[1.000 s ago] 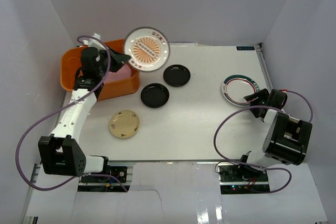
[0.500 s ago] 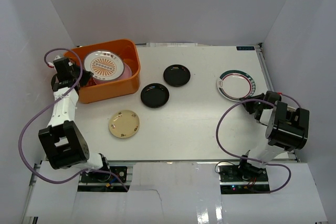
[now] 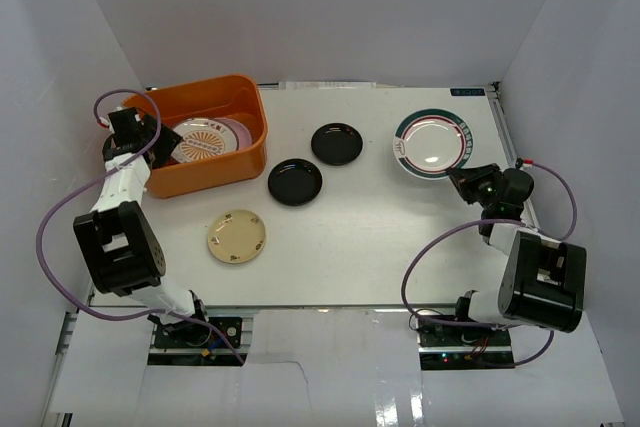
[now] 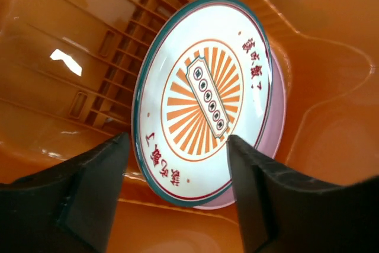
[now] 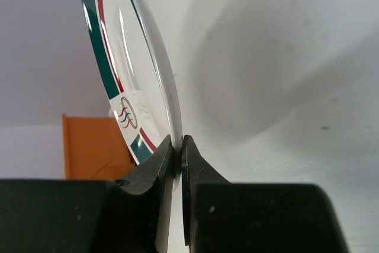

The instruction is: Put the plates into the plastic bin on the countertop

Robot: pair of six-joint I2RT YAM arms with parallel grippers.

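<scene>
Sunburst plate [image 4: 204, 125] inside the orange bin [image 3: 215, 175], resting tilted on a pink plate [image 4: 278, 117]. Left gripper [image 4: 177, 139] just above, fingers spread, plate showing in the gap between them. Green-and-red-rimmed plate [image 5: 127, 75] tilted up off the countertop [image 3: 380, 237], rim pinched by the right gripper [image 5: 177, 140]. A black plate [image 3: 337, 143], a second black plate [image 3: 295, 182] and a tan plate [image 3: 237, 237] flat on the countertop.

Both arms are white tubes with boxy black joints and black bases: the left arm [image 3: 128, 192] and the right arm [image 3: 535, 272]. A thin purple cable [image 3: 40, 247] loops along each. The fingers [image 4: 89, 199] are matte black, smooth, wedge-shaped.
</scene>
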